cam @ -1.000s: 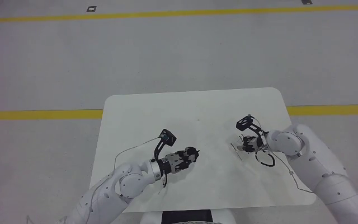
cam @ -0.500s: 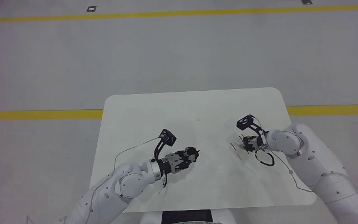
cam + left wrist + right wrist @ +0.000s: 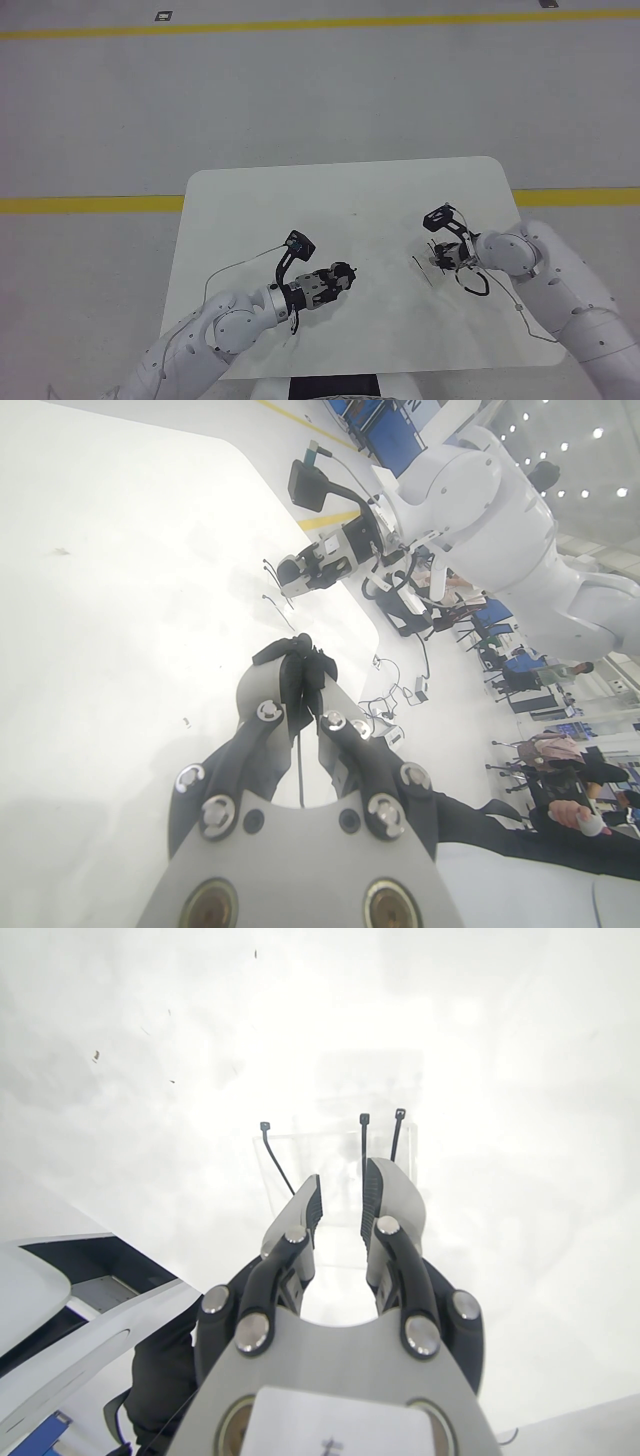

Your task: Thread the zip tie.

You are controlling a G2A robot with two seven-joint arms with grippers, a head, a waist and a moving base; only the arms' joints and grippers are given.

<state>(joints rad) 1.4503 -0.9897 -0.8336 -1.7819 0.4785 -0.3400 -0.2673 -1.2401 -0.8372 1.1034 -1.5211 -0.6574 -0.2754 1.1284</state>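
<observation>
My left gripper [image 3: 300, 660] is shut on a black zip tie [image 3: 300, 760], whose thin strap runs back between the fingers toward the palm. In the top view this gripper [image 3: 343, 275] sits low over the table's front middle. My right gripper [image 3: 342, 1193] stands open over a clear plastic holder [image 3: 330, 1153]. Three black zip ties lie there with their heads pointing away: one [image 3: 274, 1158] beside one finger, two [image 3: 363, 1135] [image 3: 396, 1135] beside the other. Nothing is between the right fingers. In the top view the right gripper [image 3: 438, 258] is at the table's right side.
The white table [image 3: 350, 200] is bare between the two grippers and toward its far edge. A few small dark specks [image 3: 95, 1056] mark its surface. The right gripper [image 3: 292, 575] shows farther off in the left wrist view, near the table's rounded corner.
The right gripper has shifted very slightly toward the table's far side. The left arm has kept still with its zip tie.
</observation>
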